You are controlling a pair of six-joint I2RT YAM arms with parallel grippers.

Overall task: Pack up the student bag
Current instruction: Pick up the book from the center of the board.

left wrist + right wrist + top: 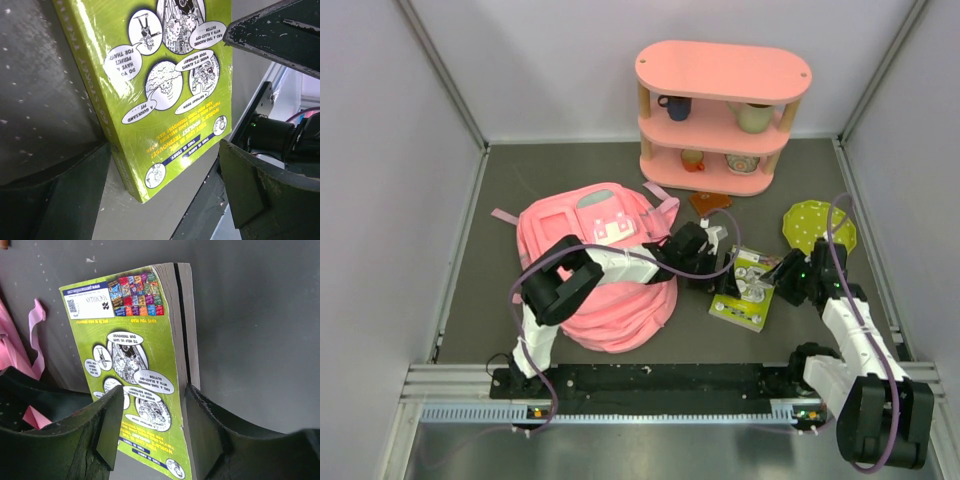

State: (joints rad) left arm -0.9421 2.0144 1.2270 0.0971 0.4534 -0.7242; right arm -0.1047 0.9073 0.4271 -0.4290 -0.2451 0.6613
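Right gripper [154, 407] straddles green book [135, 340], grasp or not cannot tell; left gripper [165, 152] released; student bag [630, 305] lies leftward, nearer left arm.

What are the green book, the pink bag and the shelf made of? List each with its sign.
Green book: paperback, glossy card cover that catches glare; bare paper page block at its edge.
Pink bag: soft matte fabric, slumped and creased.
Shelf: rigid, smooth pink boards on pale posts, probably painted wood, though plastic is possible.
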